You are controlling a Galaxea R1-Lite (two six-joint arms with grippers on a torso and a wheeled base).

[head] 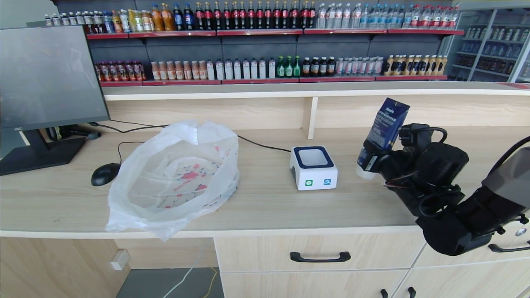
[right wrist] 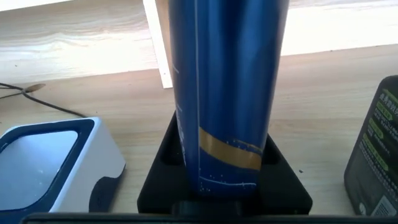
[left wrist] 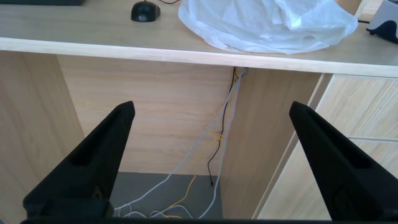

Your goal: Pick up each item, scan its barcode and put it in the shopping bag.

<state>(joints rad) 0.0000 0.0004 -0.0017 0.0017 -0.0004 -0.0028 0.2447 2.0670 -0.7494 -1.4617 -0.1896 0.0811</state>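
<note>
A pale wooden checkout counter (head: 265, 198) runs below shelves of drinks bottles. On it lie a slumped, translucent white plastic shopping bag (head: 178, 178) and, well apart to its right, a white box scanner with a dark blue rim (head: 312, 167).

The right gripper (head: 379, 159) is clamped on a tall blue tube with a white cap (head: 387, 124), held tilted, cap down, above the counter to the right of the scanner. The left gripper (left wrist: 212, 118) hangs below the counter edge, fingers spread wide.

The grip sits near the cap, so the long free end could pivot or slip when the tube is turned toward the scanner. The barcode might face away. The bag's limp rim could snag the tube.
</note>
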